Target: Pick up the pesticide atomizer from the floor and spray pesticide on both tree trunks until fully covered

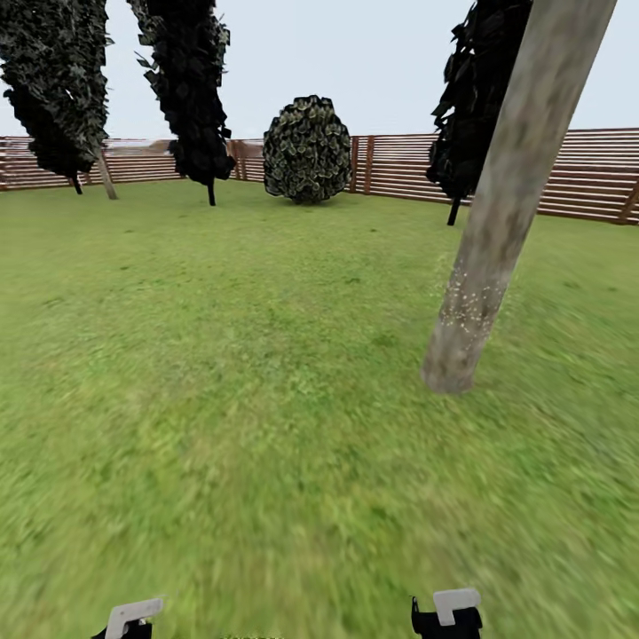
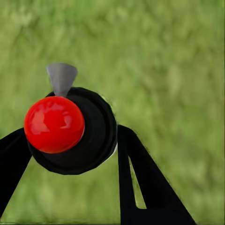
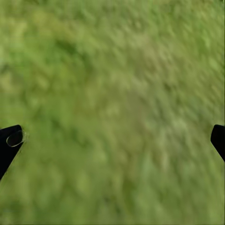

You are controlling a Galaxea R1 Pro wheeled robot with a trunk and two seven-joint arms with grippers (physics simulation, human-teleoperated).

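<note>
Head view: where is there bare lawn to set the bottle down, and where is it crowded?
The widest bare patch is the green grass lawn, bordered by the thick mottled grey-tan tree trunk to the right and the brown slatted wooden fence behind. It is crowded along the fence, among the dark cypresses and the round bush.
</note>
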